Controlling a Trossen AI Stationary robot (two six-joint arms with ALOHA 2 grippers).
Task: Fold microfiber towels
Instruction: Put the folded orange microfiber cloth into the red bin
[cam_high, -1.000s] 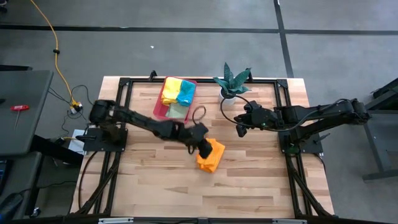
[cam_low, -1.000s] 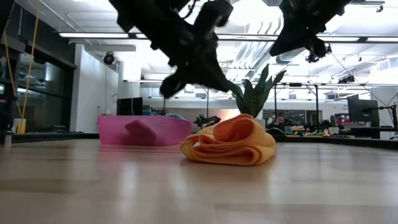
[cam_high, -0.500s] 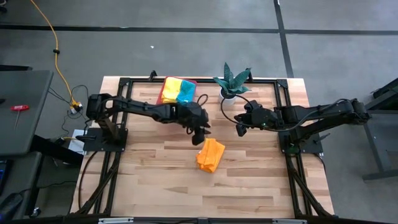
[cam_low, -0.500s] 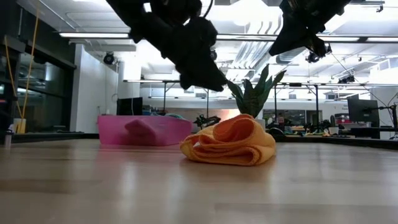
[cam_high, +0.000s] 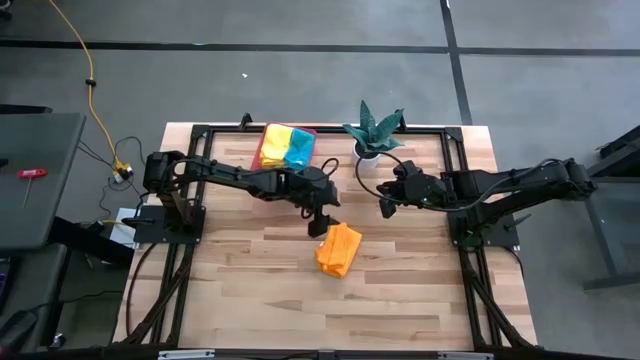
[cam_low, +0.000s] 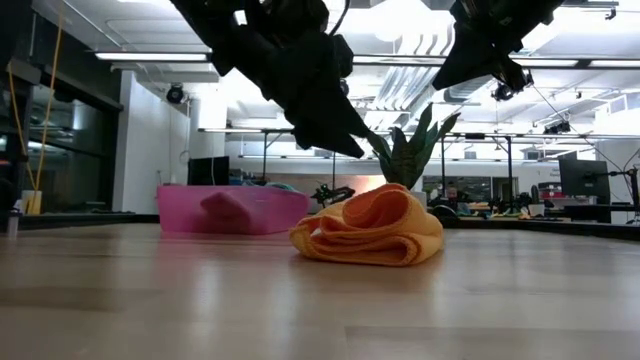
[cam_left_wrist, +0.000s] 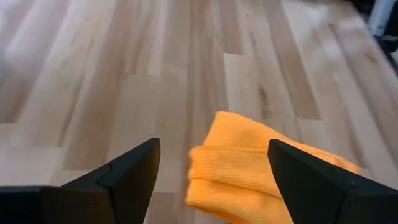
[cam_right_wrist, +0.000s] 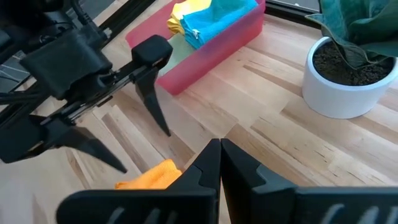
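An orange microfiber towel (cam_high: 338, 249) lies folded in a thick bundle on the wooden table's middle, resting on its lower layers (cam_low: 365, 252). My left gripper (cam_high: 322, 218) hangs open just above and to the far-left of it. In the left wrist view its two fingers (cam_left_wrist: 134, 174) stand wide apart, with the towel (cam_left_wrist: 249, 168) beyond them and untouched. My right gripper (cam_high: 385, 208) is shut and empty, held up in the air right of the towel (cam_right_wrist: 149, 177). Yellow and teal towels (cam_high: 287, 145) lie in a pink tray (cam_high: 262, 172).
The pink tray (cam_right_wrist: 211, 43) stands at the far middle of the table. A potted plant in a white pot (cam_high: 372, 132) is to its right, close to my right gripper (cam_right_wrist: 219, 163). Black frame rails (cam_high: 200, 135) run round the table. Bare wood lies near the front edge.
My left gripper has opened, rolled about its wrist and drawn back from the orange towel toward the table's far edge. The towel stays folded where it lay.
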